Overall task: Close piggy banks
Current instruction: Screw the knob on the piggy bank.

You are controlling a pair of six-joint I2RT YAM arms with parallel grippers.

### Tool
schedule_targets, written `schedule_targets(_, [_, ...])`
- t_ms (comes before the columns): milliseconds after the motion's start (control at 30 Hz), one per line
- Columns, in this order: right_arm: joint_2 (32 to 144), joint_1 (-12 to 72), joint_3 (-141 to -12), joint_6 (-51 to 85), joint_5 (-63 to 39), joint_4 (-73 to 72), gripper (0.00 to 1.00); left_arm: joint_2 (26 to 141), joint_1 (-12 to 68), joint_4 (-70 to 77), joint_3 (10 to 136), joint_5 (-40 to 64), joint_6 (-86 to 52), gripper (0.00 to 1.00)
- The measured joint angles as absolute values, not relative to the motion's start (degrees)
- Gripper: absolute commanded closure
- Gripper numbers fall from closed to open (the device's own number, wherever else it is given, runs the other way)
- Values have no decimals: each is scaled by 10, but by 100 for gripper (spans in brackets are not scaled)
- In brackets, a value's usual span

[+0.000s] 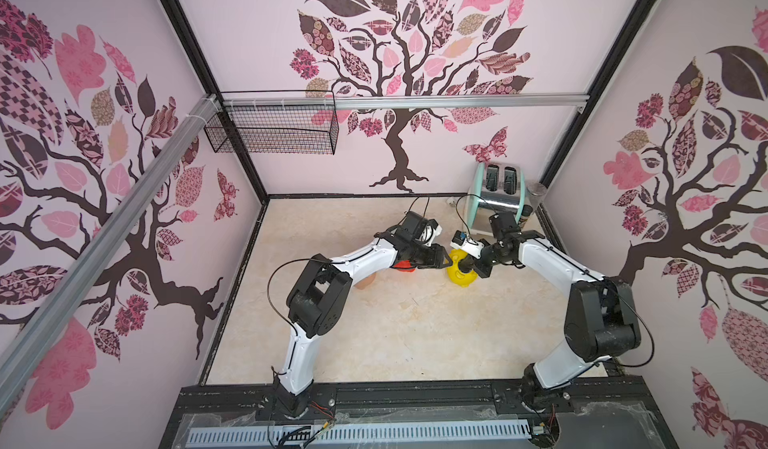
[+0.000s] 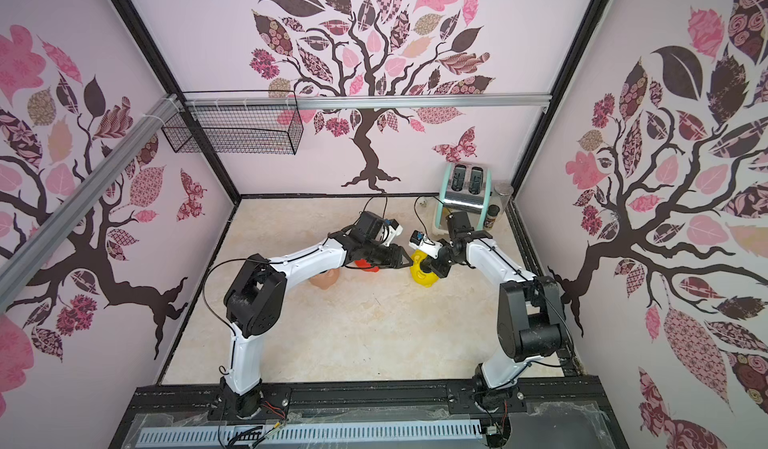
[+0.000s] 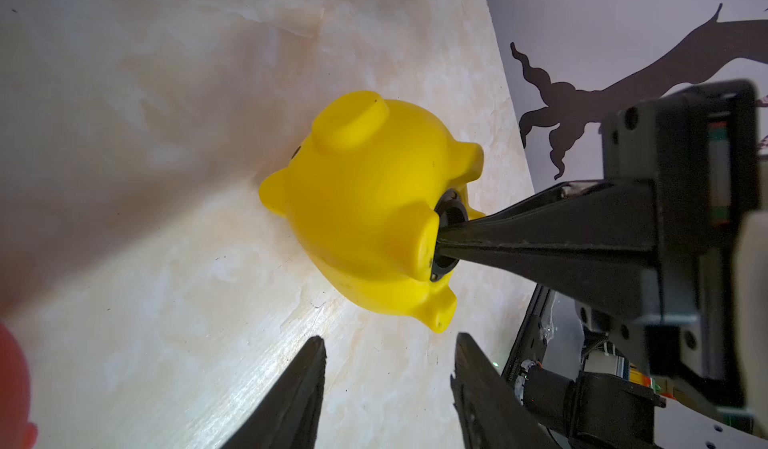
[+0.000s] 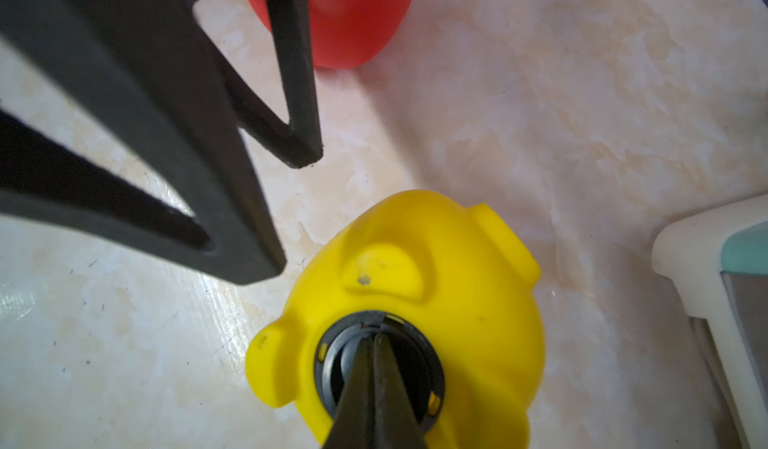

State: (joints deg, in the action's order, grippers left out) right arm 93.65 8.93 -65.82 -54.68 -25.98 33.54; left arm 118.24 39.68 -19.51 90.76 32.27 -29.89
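The yellow pig [image 3: 365,202] is showing smooth plastic with a soft sheen, and the red pig [image 4: 353,19] is gleaming glossier. The tabletop [image 3: 166,301] is looking smooth, marble-patterned and lightly scuffed. The toaster [image 1: 496,206] is flashing mirror-bright metal between matt mint plastic ends. The basket [image 1: 274,129] is showing black wire mesh.

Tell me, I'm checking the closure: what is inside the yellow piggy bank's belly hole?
In the yellow piggy bank a black plug fills the hole, the shut right end effector poking into its centre. The hollow behind is covered.
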Motion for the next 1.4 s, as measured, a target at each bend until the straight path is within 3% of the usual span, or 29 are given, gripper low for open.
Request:
schedule_targets(433, [972,100,-710,-683,-241,383,100,1225,397,-209,950,325,-298,48])
schedule_targets(1400, [963,100,-690,-768,-201,319,100,1240,383,-241,983,327,-284,50])
